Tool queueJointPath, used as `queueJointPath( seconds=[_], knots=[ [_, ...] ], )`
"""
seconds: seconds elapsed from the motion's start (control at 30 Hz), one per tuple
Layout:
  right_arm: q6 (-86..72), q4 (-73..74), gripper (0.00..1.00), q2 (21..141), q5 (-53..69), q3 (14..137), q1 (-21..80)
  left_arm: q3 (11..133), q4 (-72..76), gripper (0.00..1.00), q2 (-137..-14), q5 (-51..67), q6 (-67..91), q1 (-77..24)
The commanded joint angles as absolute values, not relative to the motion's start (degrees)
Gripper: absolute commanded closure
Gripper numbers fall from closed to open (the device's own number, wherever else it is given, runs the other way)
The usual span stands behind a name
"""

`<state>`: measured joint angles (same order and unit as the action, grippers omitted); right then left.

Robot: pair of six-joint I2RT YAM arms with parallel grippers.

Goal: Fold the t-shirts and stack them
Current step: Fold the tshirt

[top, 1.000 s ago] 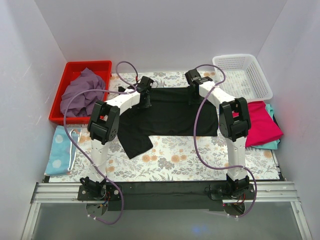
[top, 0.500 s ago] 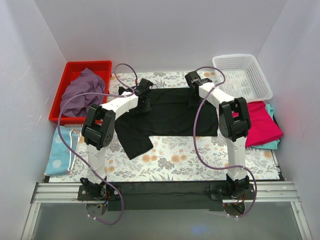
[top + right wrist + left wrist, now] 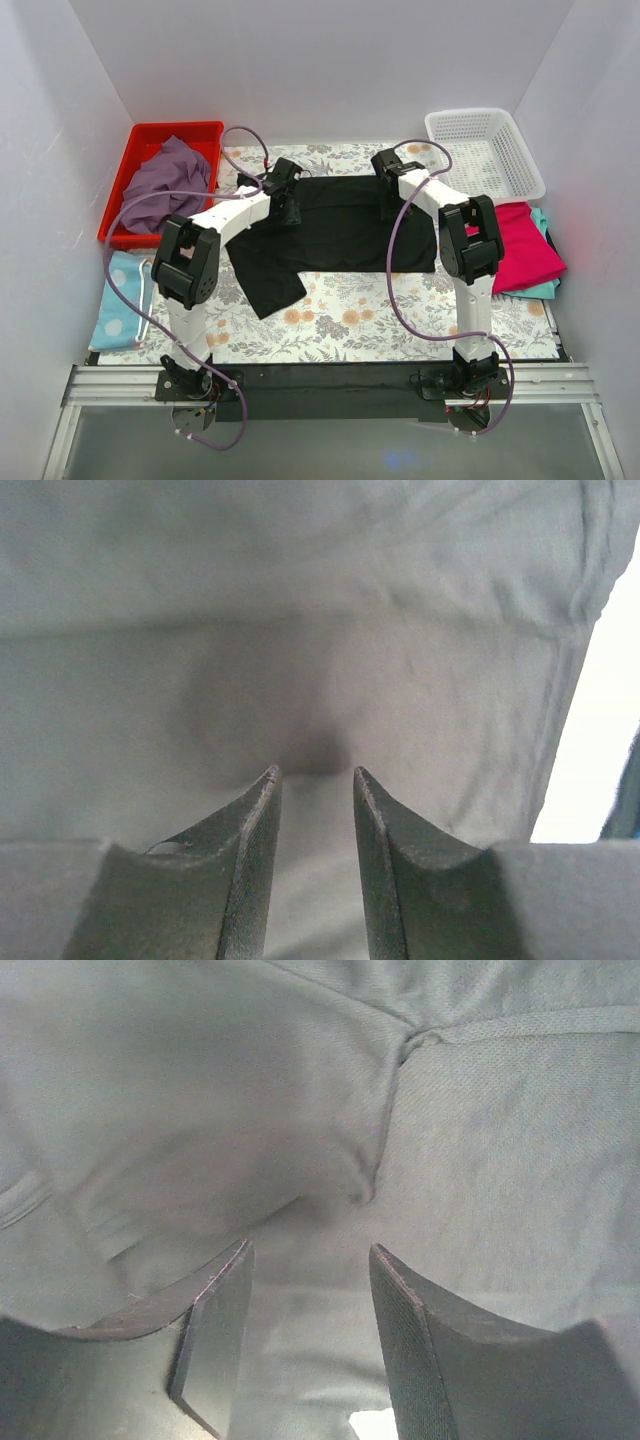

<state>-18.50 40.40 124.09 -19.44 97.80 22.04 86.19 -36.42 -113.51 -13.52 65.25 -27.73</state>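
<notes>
Black t-shirt (image 3: 345,230) lies spread mid-frame on your worktop (image 3: 350,325). Over its middle, left tool (image 3: 289,208) gapes wide and right tool (image 3: 388,205) narrowly, neither gripping yet. Likely next: left tool goes down-left to the sleeve, right tool shifts right.

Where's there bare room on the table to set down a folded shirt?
The floral cloth on the near side of the black t-shirt is bare. The white basket at the far right looks empty. Crowded: the red bin holds the purple shirt, and the pink shirt fills the right edge.
</notes>
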Motion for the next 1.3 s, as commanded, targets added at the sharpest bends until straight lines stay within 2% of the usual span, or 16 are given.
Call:
queueJointPath(
  seconds=[0.0,0.4,0.77,0.93,1.27],
  knots=[
    [-19.3,40.7,0.58,116.3,-22.8,93.4,22.1,83.7,-39.2,0.51,-102.8,-17.5,67.6,-28.0],
    [-21.6,40.3,0.55,102.3,-20.9,75.4,22.0,63.6,-53.7,0.49,-82.9,-10.3,75.9,-31.8],
    [-21.3,38.7,0.55,98.7,-18.6,71.1,22.1,49.5,-58.7,0.45,-66.8,-8.6,90.9,-35.0],
    [-21.2,38.1,0.55,97.5,-18.3,69.2,22.1,44.7,-52.8,0.45,-68.2,-6.6,92.4,-35.4],
    [-21.5,37.5,0.55,96.9,-18.1,68.5,22.1,44.0,-47.1,0.47,-75.8,-8.7,90.0,-35.8]
  ],
)
